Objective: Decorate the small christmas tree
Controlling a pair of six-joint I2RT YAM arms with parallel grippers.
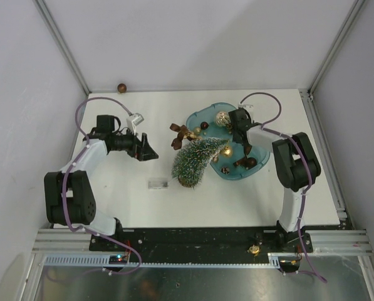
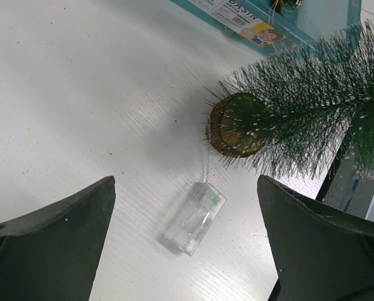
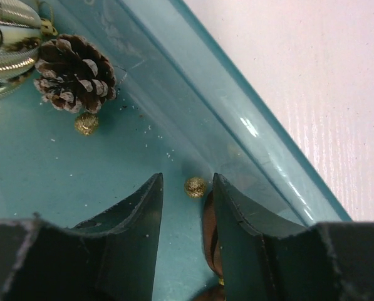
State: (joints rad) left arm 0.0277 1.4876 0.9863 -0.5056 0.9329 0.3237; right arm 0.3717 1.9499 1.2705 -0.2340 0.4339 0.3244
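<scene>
**Work surface.** The white table [image 1: 124,207] carries most items.

**Tray.** A teal oval plastic tray [image 1: 207,111] sits on the right half of the table and holds most of the ornaments.

**Tree.** The small cone-shaped green bottle-brush tree with frosted tips [image 1: 196,160] lies tipped on its side at the tray's left edge. Its round brown wooden base [image 2: 233,128] points toward the near edge of the table and its tip reaches over the tray rim. No ornament is visible on the bristles.

**Left gripper** [image 1: 146,149]. It hovers over bare table left of the tree with its fingers spread fully apart and nothing between them.

**Right gripper** [image 3: 188,182]. It is lowered into the tray beside the wall. The fingers stand at a narrow gap – partly open – and nothing is gripped yet.

**Ornaments.** A ribbed shiny gold bauble [image 3: 5,31] and a brown frosted pine cone [image 3: 76,72] lie on the tray floor.

**Clear plastic box** [image 2: 193,218]. It lies on the table just beside the tree base.

**Small gold glitter ball** [image 3: 195,186]. It sits between the right fingertips, with no contact visible on either side.

**Progress.** By judgement, decoration has barely started – the tree likely needs standing upright, and the ornaments seen remain off it. The glitter ball looks to be the piece in hand.
</scene>
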